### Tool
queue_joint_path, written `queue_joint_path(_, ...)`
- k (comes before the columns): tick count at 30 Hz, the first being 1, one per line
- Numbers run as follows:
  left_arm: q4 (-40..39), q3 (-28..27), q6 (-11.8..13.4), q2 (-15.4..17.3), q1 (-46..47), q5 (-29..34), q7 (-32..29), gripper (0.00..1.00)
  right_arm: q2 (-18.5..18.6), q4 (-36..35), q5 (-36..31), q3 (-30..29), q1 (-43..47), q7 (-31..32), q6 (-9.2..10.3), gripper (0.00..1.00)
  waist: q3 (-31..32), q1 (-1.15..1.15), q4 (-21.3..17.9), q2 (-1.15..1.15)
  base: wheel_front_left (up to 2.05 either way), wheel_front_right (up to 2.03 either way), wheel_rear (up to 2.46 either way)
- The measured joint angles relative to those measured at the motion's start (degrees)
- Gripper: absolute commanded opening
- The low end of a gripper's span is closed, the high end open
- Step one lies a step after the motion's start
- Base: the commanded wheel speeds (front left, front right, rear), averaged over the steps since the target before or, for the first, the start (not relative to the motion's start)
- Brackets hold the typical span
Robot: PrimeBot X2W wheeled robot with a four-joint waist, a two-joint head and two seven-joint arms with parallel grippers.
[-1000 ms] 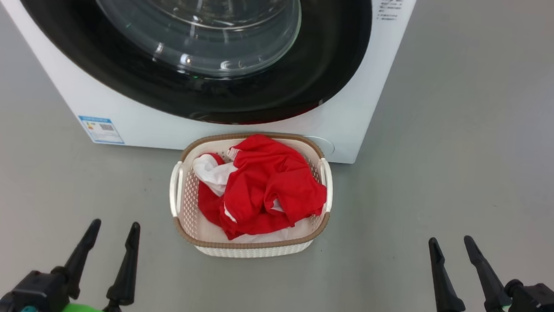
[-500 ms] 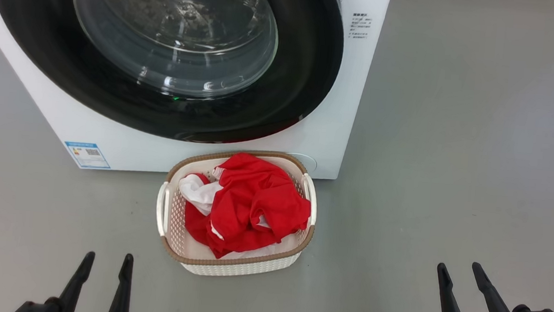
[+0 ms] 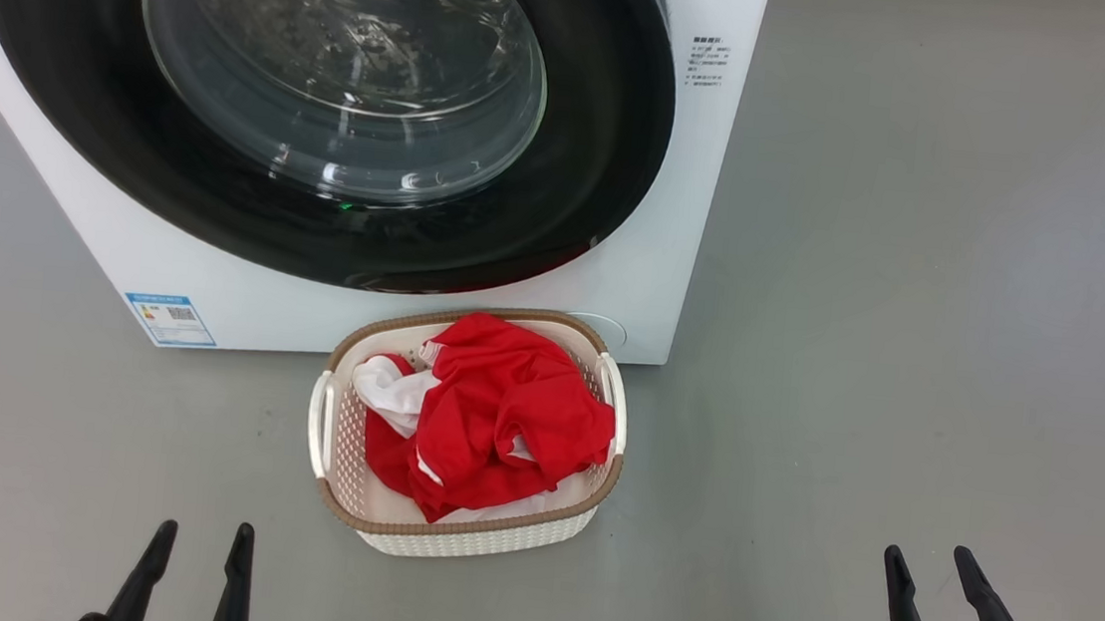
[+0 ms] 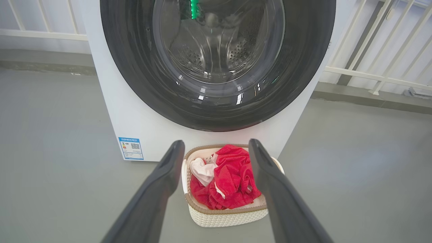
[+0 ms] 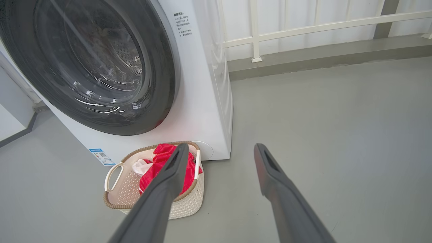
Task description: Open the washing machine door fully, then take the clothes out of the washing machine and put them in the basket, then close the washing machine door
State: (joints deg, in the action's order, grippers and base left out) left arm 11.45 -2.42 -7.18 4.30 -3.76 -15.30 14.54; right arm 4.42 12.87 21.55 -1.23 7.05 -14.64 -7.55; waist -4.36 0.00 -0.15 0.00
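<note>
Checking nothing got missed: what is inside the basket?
The basket holds the clothes, a crumpled red heap with white cloth showing on its left side. The basket's bottom under the heap is covered, so anything beneath cannot be seen.

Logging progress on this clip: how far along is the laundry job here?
Apparently finished. Done: the clothes lie in the basket, and the washing machine door sits shut on the washing machine, no red showing through its glass. In hand: nothing; the left gripper and right gripper are open, empty, clear of everything. Left: nothing visible.

Red-and-white clothes (image 3: 493,415) fill the cream, brown-rimmed perforated basket (image 3: 453,538).
</note>
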Motion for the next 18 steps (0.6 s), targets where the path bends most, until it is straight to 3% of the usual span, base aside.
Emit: queue_joint_path(18, -0.21, 0.00, 0.00, -0.31, -0.01, 0.01, 0.00, 1.00, -0.23, -0.03, -0.05, -0.14, -0.01, 0.00, 0.00, 1.00, -0.05, 0.00, 0.26, 0.00, 0.00, 0.00, 0.00)
